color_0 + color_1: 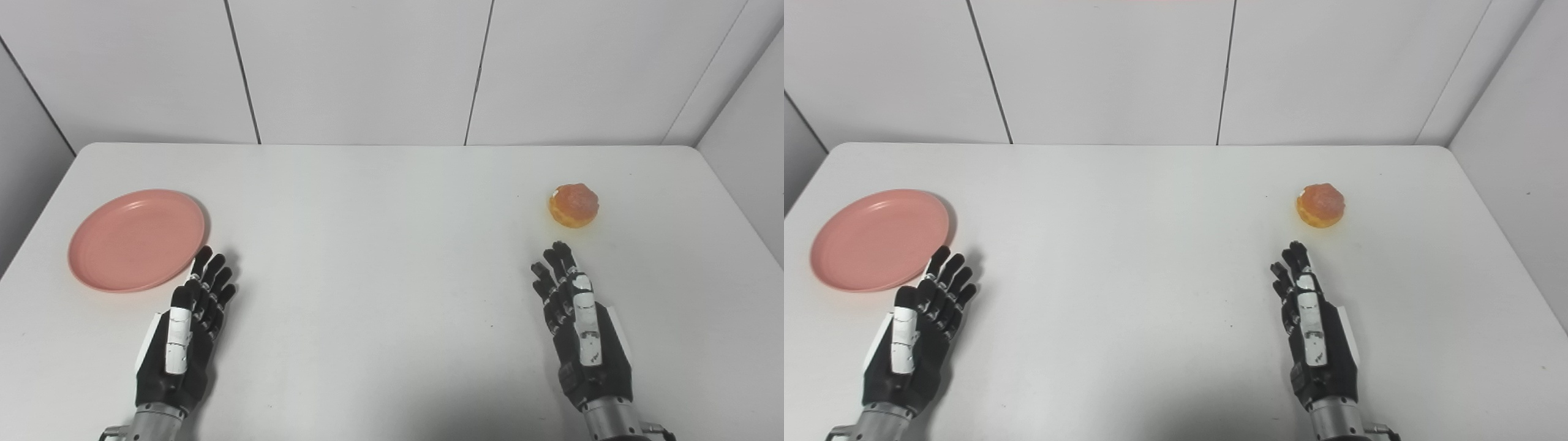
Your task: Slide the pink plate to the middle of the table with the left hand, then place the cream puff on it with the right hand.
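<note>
1. Pink plate: round and shallow, with nothing on it; lay flat on the left part of the table, well away from the middle; its near right rim was just beside the fingertips of the left hand, though whether they touched it could not be told.
2. Cream puff: golden-brown, with a glazed, paler top; sat on the right part of the table, apart from the plate by most of the table's width; lay just beyond the fingertips of the right hand, with a bare strip of table between.
3. Left hand: black with a white strip along the thumb; came in from the bottom left; fingers stretched forward and slightly apart, pointing toward the plate's edge; held nothing.
4. Right hand: of the same make; came in from the bottom right; fingers extended and loosely spread, pointing toward the cream puff; held nothing.
5. Table: white, with rounded far corners; carried only the plate and the cream puff besides the hands.
6. Wall: white panels with dark vertical seams, standing behind the table and along its sides.
</note>
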Motion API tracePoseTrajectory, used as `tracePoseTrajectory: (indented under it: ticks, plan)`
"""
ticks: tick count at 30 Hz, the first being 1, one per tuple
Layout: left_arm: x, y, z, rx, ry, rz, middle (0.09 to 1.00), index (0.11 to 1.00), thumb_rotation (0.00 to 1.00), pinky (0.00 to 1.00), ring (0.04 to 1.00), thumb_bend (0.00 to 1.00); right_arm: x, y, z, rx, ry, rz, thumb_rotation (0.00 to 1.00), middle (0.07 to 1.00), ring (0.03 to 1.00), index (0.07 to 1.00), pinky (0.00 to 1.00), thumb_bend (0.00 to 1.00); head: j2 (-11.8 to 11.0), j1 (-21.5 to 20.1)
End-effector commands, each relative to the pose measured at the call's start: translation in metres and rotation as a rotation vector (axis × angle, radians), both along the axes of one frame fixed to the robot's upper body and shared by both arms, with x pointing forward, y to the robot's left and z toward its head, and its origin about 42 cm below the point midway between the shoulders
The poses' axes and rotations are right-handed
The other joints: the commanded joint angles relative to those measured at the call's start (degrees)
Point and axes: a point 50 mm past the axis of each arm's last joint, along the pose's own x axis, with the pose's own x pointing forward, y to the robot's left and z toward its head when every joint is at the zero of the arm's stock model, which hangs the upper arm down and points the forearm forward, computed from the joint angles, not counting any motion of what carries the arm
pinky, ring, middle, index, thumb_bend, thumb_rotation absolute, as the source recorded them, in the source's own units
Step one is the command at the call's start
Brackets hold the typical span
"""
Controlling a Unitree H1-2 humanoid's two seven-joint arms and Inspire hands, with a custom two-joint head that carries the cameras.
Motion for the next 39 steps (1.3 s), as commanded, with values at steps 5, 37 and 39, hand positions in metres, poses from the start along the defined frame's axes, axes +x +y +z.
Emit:
tracePoseTrajectory:
  ticks: [5,37,39]
  plan:
    - [0.003,0.002,0.011,0.016,-0.091,-0.021,1.000,1.000,0.88,1.00,1.000,0.96,0.002,0.000,0.014,-0.002,-0.100,-0.012,0.88,0.969,0.956,0.969,1.00,0.90,-0.1,0.0]
    - [0.003,0.009,0.012,0.069,-0.173,0.006,0.999,1.000,0.86,1.00,1.000,1.00,0.000,-0.003,0.012,-0.050,-0.064,-0.015,0.87,0.962,0.948,0.953,1.00,0.91,-0.4,1.7]
    - [0.003,0.007,0.010,0.075,-0.176,0.002,1.000,1.000,0.87,1.00,1.000,1.00,0.000,-0.005,0.010,-0.052,-0.066,-0.014,0.87,0.963,0.946,0.956,0.99,0.90,-0.8,2.5]
